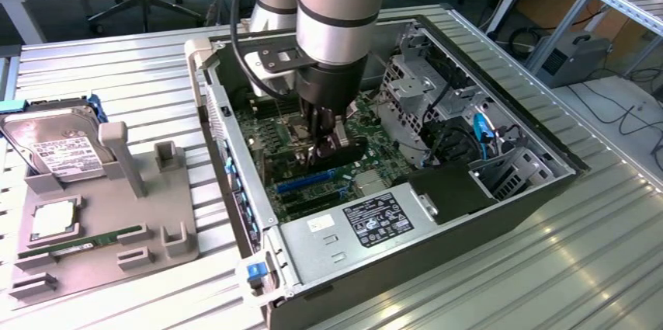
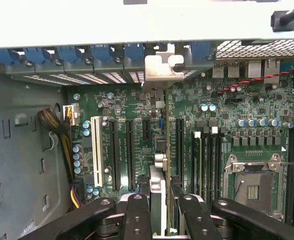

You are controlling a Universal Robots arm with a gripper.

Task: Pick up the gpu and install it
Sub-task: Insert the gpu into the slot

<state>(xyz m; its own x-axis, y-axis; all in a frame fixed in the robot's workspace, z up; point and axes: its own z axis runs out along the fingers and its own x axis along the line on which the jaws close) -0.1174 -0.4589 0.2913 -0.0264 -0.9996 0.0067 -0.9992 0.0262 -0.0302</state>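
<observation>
Presently, the gripper is clenched on the gpu, which it carries edge-on between its two black fingers, inside the open computer case. In the wrist view the card stands upright over the motherboard, its thin edge running away from the gripper toward the rear wall of the case, and its silver bracket sits at the row of blue-clipped expansion openings. The card lies in line with the black expansion slots, between them and the next dark slot toward the processor socket; the white slot lies further off and bare. Whether the card edge has reached its slot cannot be told, since the card body hides the contact line. In the exterior view the arm reaches straight down into the case, with the gripper low over the board, near the blue slot. Judged from this, the pick-up is complete and the card has been brought to the slot area; seating and release remain. On the desk at the exterior view's left, the grey holder keeps the hard drive and the green memory stick.
</observation>
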